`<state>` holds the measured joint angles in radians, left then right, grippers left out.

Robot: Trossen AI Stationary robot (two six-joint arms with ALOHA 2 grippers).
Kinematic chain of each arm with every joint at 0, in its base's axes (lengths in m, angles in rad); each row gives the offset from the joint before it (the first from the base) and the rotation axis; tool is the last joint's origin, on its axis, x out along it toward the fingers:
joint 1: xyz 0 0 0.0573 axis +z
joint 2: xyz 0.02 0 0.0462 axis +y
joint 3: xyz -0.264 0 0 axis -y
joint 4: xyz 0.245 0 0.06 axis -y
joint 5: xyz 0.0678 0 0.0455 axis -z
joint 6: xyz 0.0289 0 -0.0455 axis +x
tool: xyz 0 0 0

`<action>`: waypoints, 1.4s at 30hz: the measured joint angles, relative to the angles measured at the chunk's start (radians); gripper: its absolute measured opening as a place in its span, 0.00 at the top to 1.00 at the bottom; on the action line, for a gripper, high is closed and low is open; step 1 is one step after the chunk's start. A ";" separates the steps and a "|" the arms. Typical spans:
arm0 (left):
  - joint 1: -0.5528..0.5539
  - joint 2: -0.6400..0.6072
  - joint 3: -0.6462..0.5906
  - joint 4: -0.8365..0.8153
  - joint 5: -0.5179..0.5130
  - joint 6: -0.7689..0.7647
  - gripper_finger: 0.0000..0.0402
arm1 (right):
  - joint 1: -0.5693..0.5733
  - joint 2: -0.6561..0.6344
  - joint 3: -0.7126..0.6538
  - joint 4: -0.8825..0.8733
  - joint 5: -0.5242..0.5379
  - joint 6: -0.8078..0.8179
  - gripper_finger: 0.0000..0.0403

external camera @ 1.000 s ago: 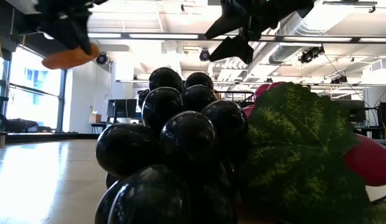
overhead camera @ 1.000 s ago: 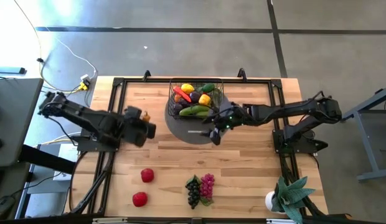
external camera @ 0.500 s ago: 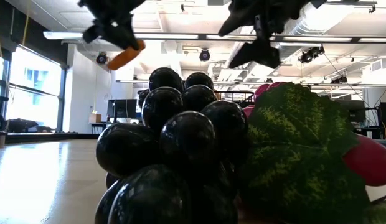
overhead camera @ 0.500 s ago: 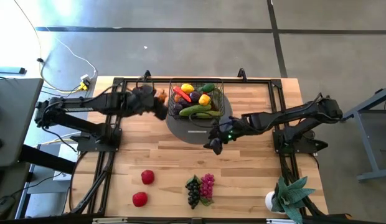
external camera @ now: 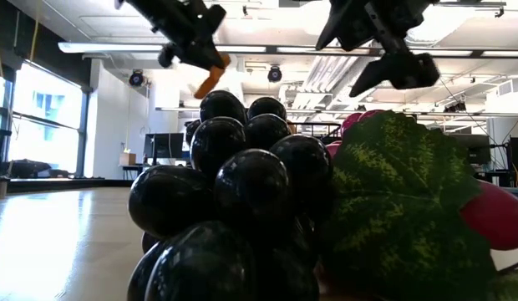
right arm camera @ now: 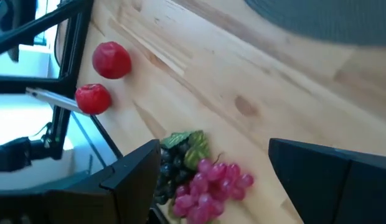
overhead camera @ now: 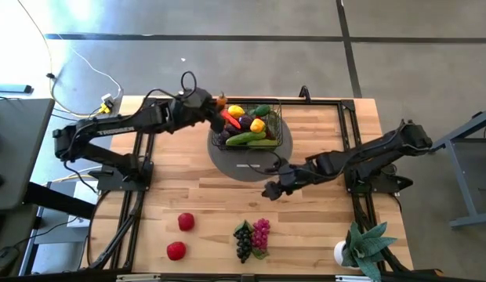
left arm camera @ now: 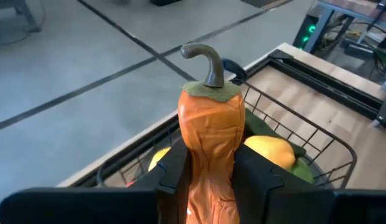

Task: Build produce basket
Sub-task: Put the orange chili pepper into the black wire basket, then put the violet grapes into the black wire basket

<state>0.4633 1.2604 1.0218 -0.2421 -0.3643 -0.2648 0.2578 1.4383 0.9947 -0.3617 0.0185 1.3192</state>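
Four pieces left out: two red tomatoes point(overhead camera: 180, 235) and two grape bunches, dark grapes point(overhead camera: 243, 240) and purple grapes point(overhead camera: 261, 232), lie on the near part of the surface point(overhead camera: 188, 188), well apart from the basket.
Near corner: a potted plant point(overhead camera: 367, 244) stands at the right front edge, not part of the job.
Right gripper point(overhead camera: 272, 188): hovers over bare wood between the grapes and the grey disc, its jaws spread and holding nothing; its wrist camera looks toward the grapes and tomatoes, so a grape bunch seems the likely next pick.
Grey disc point(overhead camera: 235, 166): sits beyond that, under the basket.
Basket point(overhead camera: 277, 133): black wire mesh, standing on the disc at the far middle of the surface; it already holds a lemon point(overhead camera: 236, 111), a yellow pepper point(overhead camera: 258, 125), a red pepper point(overhead camera: 230, 120), a cucumber point(overhead camera: 244, 139) and other green and dark pieces.
Left gripper point(overhead camera: 210, 106): at the basket's far left rim, jaws pinching an orange pepper point(left arm camera: 208, 143) upright by its body, stem up.
Progress: judged well past half; the orange pepper is not yet released, and four pieces remain.
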 joint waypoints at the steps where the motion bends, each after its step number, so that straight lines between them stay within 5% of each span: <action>1: 0.010 0.014 0.000 0.017 0.016 0.011 0.81 | 0.008 0.000 0.000 -0.003 0.000 0.031 0.30; 22: 0.114 0.178 0.000 0.119 0.198 0.086 0.44 | 0.186 0.090 -0.001 0.036 0.049 0.357 0.30; 31: 0.091 0.059 0.001 -0.022 0.231 0.062 0.42 | 0.239 0.163 -0.001 0.126 0.039 0.360 0.30; 42: -0.058 -0.086 0.002 -0.258 0.233 -0.188 0.44 | 0.262 0.223 -0.001 0.213 0.017 0.386 0.30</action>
<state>0.4052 1.1748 1.0233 -0.4998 -0.1315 -0.4528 0.5201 1.6613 0.9936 -0.1488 0.0359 1.7050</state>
